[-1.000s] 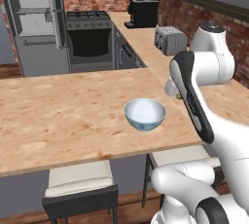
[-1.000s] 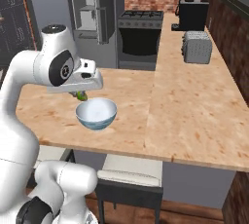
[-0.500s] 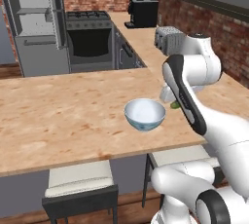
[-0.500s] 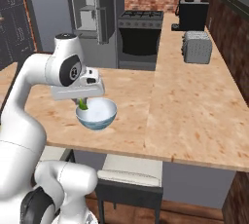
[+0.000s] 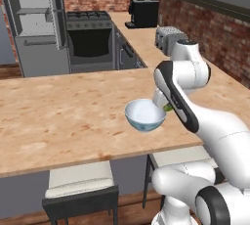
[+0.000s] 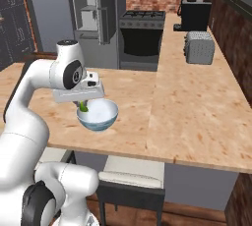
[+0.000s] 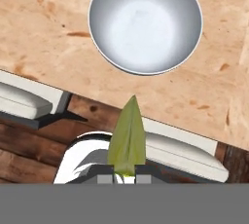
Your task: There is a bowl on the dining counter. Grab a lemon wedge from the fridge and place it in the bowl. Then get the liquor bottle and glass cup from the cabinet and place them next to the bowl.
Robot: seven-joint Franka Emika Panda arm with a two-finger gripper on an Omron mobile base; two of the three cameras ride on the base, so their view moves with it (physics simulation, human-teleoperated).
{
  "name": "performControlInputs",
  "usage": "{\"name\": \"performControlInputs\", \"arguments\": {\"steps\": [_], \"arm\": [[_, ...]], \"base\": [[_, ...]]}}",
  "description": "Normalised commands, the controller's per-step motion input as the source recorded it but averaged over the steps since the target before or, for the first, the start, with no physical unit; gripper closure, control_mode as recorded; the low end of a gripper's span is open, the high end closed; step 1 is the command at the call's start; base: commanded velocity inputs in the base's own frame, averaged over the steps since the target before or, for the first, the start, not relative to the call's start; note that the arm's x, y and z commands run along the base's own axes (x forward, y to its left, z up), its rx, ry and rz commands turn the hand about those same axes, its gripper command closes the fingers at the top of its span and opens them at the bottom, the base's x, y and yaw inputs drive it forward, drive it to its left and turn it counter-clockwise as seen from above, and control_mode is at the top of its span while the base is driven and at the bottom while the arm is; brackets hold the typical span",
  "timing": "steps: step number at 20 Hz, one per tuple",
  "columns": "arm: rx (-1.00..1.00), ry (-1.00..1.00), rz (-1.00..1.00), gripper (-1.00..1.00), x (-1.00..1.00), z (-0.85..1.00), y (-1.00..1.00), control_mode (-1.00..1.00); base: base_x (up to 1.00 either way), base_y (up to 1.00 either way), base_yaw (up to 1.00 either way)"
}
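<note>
The light wood-grain table (image 5: 63, 116) lies under the gripper (image 7: 125, 172). The white round bowl (image 7: 145, 22) sits ahead of it, not beneath. The gripper is clamped on the yellow-green lemon wedge (image 7: 127, 138); released now, the wedge would likely miss the bowl.

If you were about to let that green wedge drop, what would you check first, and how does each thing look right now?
1. Lemon wedge held between the fingers: ok.
2. Bowl upright on the dining counter: ok.
3. Bowl inside free of other things, seen in the hand view: ok.
4. Wedge fully over the bowl's opening: not ok; in the hand view it lies short of the rim, over the counter's edge and a stool.
5. Wedge low enough to drop without bouncing out: cannot tell.
</note>
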Motion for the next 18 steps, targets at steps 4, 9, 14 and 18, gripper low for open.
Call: {"name": "performControlInputs", "arguments": {"steps": [4, 9, 14, 18], "arm": [[-0.01, 0.0, 0.01, 1.0, 0.36, -0.25, 0.1, -1.0], [-0.01, 0.0, 0.0, 1.0, 0.41, -0.25, 0.07, -1.0], [-0.01, 0.0, 0.0, 1.0, 0.37, -0.26, 0.06, -1.0], [-0.02, 0.0, 0.0, 1.0, 0.36, -0.29, 0.04, -1.0]], "base": [[0.0, 0.0, 0.0], [0.0, 0.0, 0.0], [0.0, 0.0, 0.0], [0.0, 0.0, 0.0]]}}
